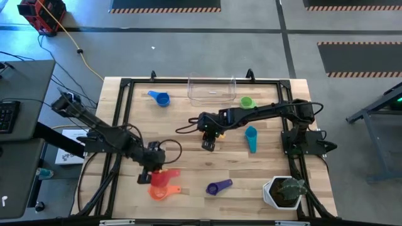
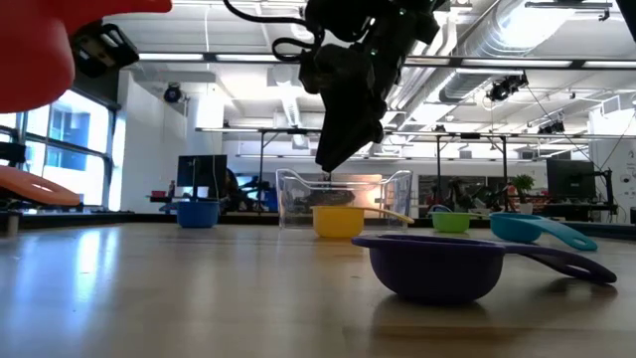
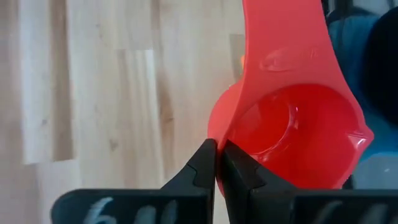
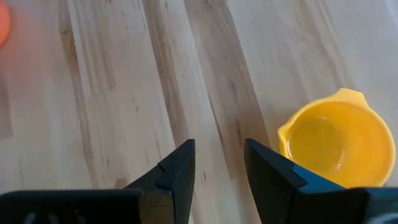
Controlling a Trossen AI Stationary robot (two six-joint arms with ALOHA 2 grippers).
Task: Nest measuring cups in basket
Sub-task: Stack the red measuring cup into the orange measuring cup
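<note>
Measuring cups, glossy plastic scoops, scattered on wood-plank table; clear basket (image 1: pixel 211 89) at 12 o'clock. Left gripper (image 3: pixel 216 163) fingers together on red cup (image 3: pixel 292 134) rim. Right gripper (image 4: pixel 219 163) fingers apart beside yellow cup (image 4: pixel 336 140).

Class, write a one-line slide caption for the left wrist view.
Left gripper, jaws shut on the rim of the orange-red measuring cup, above the wooden table.

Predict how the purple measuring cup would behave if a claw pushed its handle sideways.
The purple measuring cup looks like thin, rigid plastic, so it is probably light. Sitting upright on a flat base on smooth wood, it would likely slide and pivot, not roll. Its long handle might tip it.
</note>
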